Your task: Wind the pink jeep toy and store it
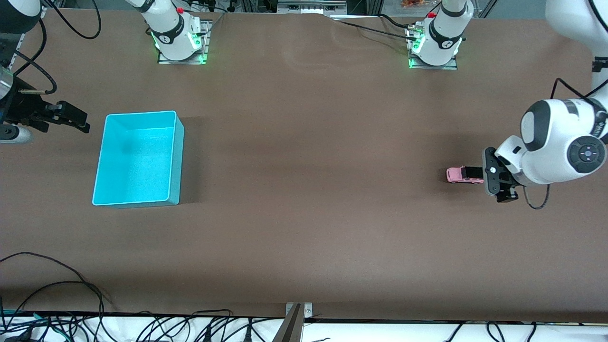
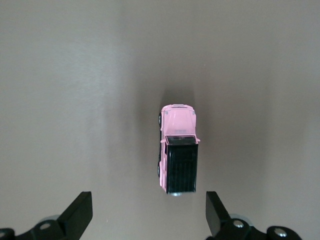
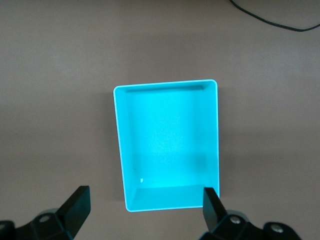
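The pink jeep toy [image 1: 461, 175] is a tiny pink car with a black rear top, standing on the brown table toward the left arm's end. My left gripper [image 1: 495, 176] hovers well above the table near the jeep's black rear. In the left wrist view the jeep [image 2: 178, 155] lies just ahead of the left gripper [image 2: 148, 206], which is open and holds nothing. My right gripper [image 1: 76, 118] waits open and unladen beside the turquoise bin [image 1: 142, 113] at the right arm's end. The right wrist view shows the bin [image 3: 165, 84] with nothing in it, ahead of the right gripper [image 3: 146, 197].
The two arm bases [image 1: 179, 42] [image 1: 434, 45] stand at opposite ends of the table. Loose black cables [image 1: 57, 285] lie near the table's nearest edge at the right arm's end. Bare brown table stretches between the bin and the jeep.
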Robot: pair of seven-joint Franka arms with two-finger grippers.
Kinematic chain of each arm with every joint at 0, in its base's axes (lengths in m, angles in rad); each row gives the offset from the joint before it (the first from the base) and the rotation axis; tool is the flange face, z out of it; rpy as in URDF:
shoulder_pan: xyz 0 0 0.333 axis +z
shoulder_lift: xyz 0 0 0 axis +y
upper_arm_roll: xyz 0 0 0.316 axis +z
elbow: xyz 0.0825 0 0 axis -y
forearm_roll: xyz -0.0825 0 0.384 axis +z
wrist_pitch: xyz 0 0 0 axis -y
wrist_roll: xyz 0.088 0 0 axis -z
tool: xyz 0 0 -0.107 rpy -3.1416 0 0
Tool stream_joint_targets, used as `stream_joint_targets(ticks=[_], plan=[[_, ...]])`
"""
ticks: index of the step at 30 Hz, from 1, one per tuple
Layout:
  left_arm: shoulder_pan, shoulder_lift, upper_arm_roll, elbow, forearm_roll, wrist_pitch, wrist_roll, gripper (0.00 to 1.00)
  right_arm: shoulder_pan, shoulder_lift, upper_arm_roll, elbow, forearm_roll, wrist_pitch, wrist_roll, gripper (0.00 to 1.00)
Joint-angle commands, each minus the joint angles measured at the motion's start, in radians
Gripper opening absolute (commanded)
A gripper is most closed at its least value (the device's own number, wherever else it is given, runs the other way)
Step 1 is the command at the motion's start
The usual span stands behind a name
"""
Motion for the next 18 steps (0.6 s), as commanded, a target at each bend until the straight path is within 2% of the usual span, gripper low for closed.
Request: stream_joint_targets(ticks=[1, 7, 18], plan=[[0.032, -0.035, -0.005, -0.143, 0.026, 0.161, 0.096, 1.0, -0.005, -0.007, 0.0, 0.004, 0.008, -0.013, -0.01, 1.0], [0.034, -0.029, -0.005, -0.238, 0.026, 0.323, 0.16, 1.0, -0.005, -0.005, 0.0, 0.004, 0.008, -0.013, -0.01, 1.0], [0.044, -0.027, -0.006, -0.332, 0.025, 0.385, 0.159, 1.0, -0.005, -0.005, 0.0, 0.004, 0.008, -0.013, -0.01, 1.0]])
